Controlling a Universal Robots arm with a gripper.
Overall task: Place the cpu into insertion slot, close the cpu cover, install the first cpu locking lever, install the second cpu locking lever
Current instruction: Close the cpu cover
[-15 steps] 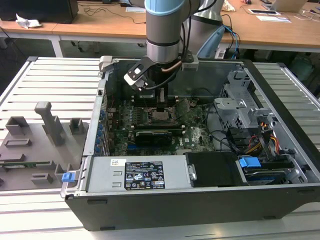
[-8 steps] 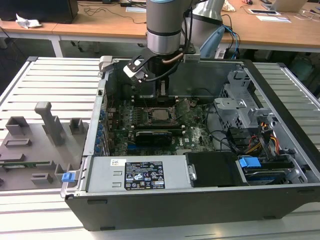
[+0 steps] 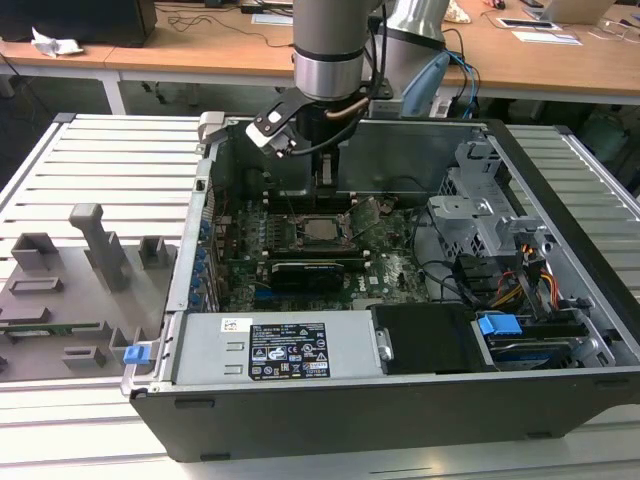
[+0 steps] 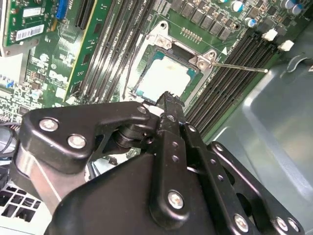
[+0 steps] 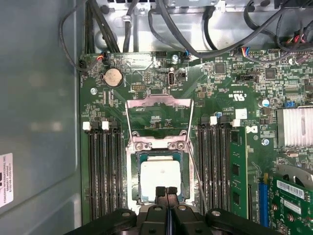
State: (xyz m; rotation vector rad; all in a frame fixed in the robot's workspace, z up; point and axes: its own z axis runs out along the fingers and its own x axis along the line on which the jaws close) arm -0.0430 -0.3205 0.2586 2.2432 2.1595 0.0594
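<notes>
Beyond the jaws you see a row of pale wooden desks (image 3: 200, 55) on white legs, carrying loose papers (image 3: 545, 35) and a crumpled white sheet (image 3: 50, 42). Below the jaws, the white slatted worktop (image 3: 110, 150) spreads out to both sides under even light.

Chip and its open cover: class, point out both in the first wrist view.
chip (image 5: 160, 177), first wrist view, middle of its pale face.
cover (image 5: 159, 103), first wrist view, outer bar of its frame.

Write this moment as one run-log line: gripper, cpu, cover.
gripper shut at cpu edge | cpu in slot | cover open, folded back
</notes>
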